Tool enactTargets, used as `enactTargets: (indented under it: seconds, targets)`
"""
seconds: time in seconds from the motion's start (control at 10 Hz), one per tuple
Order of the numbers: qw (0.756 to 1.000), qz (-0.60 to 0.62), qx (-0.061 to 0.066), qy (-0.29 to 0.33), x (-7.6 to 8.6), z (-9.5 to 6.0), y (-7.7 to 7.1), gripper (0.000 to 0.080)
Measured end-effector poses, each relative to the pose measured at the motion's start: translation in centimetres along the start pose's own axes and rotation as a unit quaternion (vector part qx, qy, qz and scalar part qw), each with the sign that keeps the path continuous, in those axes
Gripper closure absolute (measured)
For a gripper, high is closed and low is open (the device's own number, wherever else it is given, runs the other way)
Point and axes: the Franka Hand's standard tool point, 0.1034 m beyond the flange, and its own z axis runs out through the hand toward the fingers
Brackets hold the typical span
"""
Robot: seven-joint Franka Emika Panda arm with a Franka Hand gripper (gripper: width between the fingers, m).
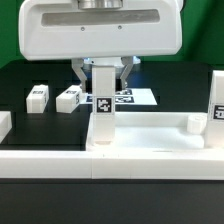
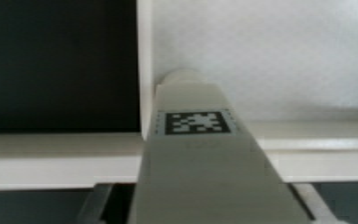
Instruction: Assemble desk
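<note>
Marker board (image 1: 143, 98) flat on black table (image 1: 50, 130), green backdrop (image 1: 8, 30) behind

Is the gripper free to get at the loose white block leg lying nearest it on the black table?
Probably not yet: the gripper seems shut on the upright white square-section leg standing on the white tray-like slab. Once that is released, the loose white block leg lies uncovered nearby.

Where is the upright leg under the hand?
Centre of the exterior view: the white square-section block leg stands upright between the hand's fingers, on the wide white tray-like slab.
</note>
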Motion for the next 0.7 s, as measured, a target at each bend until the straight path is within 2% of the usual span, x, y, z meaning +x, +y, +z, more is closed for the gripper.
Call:
enactTargets:
  seconds: [0.3,0.4,0.6,0.7]
  targets:
    - [0.992,0.124,0.001,0.002,0.03,0.01,0.10,0.0511]
    - [0.983,0.186,0.001,0.002,0.04,0.02,0.13,0.0510]
    - [0.953,0.303,-0.002,0.002,0.07,0.21,0.13,0.0510]
    - [0.925,0.379,0.002,0.001,0.04,0.23,0.28,0.0509]
